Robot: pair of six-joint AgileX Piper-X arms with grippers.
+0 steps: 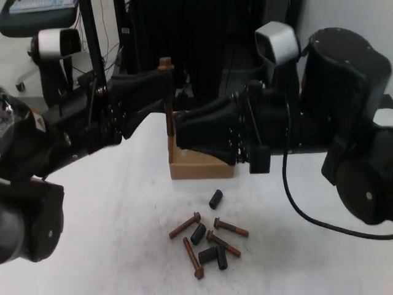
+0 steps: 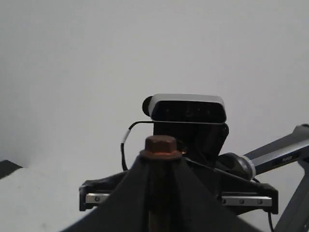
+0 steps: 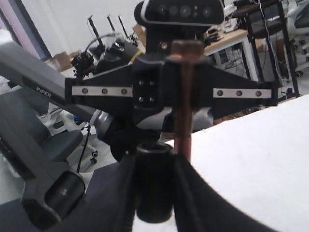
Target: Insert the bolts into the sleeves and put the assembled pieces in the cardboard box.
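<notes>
The bolt (image 1: pixel 168 120) stands upright in the air, its hexagonal head (image 2: pixel 160 145) on top and its rusty shaft (image 3: pixel 183 111) pointing straight down, above the near wall of the cardboard box (image 1: pixel 199 167). The left gripper (image 1: pixel 161 86) is closed tight around the upper shaft, just under the head, with its dark fingers (image 2: pixel 130 193) pressed against either side.

Just beside the shaft's lower end is a black sleeve (image 3: pixel 153 181), also upright with its open end up. The right gripper (image 3: pixel 153 174) is pinched closed around it. From here I cannot tell whether the bolt's tip touches the sleeve.

Nearer on the white table (image 1: pixel 110 203), well apart from the box, lie four loose bolts (image 1: pixel 185 225) and four loose sleeves (image 1: pixel 215 198), flat and pointing all ways.
</notes>
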